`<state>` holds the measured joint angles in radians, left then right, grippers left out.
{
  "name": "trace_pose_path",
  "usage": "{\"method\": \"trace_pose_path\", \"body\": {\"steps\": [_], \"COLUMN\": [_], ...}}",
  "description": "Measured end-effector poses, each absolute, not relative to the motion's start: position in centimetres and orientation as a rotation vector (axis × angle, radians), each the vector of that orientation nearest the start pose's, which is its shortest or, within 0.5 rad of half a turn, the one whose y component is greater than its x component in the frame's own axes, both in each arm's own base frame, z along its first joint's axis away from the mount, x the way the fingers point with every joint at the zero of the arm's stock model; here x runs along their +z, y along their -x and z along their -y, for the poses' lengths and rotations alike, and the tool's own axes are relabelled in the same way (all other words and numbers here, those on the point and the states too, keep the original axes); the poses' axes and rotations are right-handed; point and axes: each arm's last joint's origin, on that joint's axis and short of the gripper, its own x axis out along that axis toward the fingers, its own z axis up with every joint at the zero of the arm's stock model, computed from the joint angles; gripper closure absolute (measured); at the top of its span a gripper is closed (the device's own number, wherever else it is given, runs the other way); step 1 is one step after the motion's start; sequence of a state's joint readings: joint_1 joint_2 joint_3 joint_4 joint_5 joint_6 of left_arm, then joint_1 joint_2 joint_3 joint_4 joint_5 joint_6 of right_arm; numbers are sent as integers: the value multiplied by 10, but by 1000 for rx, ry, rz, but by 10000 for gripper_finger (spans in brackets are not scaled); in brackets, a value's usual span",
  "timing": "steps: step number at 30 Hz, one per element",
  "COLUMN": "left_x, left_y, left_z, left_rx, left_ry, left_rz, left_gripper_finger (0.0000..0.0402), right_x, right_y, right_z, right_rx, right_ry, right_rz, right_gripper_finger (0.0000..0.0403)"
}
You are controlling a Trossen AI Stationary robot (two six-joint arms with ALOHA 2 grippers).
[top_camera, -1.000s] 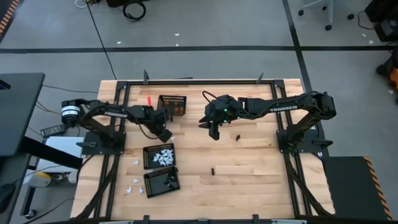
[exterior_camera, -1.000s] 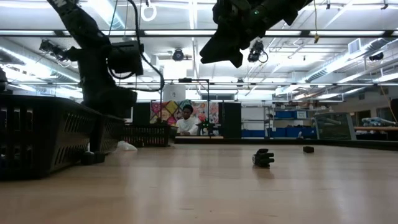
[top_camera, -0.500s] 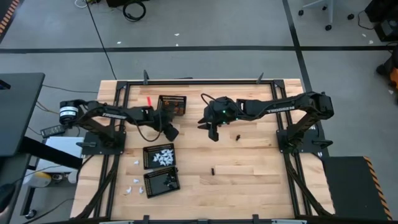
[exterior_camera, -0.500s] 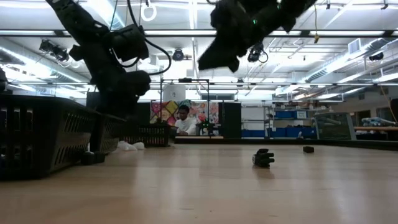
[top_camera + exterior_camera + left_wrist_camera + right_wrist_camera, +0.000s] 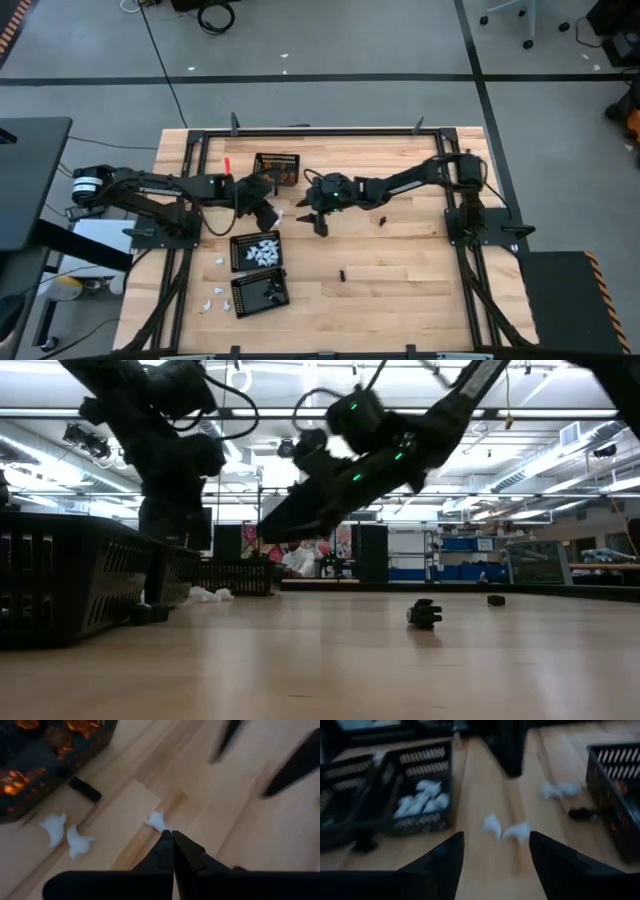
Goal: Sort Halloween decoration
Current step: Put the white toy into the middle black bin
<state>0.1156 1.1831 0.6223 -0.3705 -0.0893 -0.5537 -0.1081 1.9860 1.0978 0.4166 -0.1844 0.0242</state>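
Observation:
Loose white decoration pieces [image 5: 492,825] [image 5: 517,831] lie on the wood between three black mesh baskets. My right gripper [image 5: 492,845] hangs open, low over the table, with those two pieces ahead between its fingers, touching nothing; in the high view it [image 5: 312,222] is at mid-table. My left gripper [image 5: 172,837] is shut and empty, just above another white piece [image 5: 157,820], beside the basket of orange pieces [image 5: 278,168]. More white pieces [image 5: 54,826] [image 5: 77,841] and a black one [image 5: 85,790] lie by that basket.
A basket of white pieces [image 5: 255,250] and one of black pieces [image 5: 260,292] stand near the table's front left. Black pieces [image 5: 381,217] [image 5: 342,273] lie on open wood to the right. A few white pieces [image 5: 218,293] lie left of the baskets. A person sits far behind [image 5: 296,558].
My right gripper has come down and toward the table's left, to just over the loose white pieces, and its fingers have opened wider. My left gripper, still shut, has risen a little beside the orange basket.

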Motion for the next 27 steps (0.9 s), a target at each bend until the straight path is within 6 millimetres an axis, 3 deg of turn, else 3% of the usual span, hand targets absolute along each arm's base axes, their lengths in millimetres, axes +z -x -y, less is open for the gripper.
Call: {"method": "trace_pose_path", "body": {"steps": [5,12,27], "left_x": [185,194,216], "left_y": [-197,-174,-142], "left_z": [-21,-16,-13], "left_rx": [456,484,500], "left_ry": [549,592,665], "left_rz": [-879,-827,-704], "left_gripper_finger": [397,397,397], "right_x": [130,113,79], "right_y": [-430,-453,-473], "right_z": [41,44,59], "right_rx": [67,48,23], "right_ry": [-87,-14,-33], "right_rz": [-460,-422,-432], "right_gripper_finger": [155,168,201]}}
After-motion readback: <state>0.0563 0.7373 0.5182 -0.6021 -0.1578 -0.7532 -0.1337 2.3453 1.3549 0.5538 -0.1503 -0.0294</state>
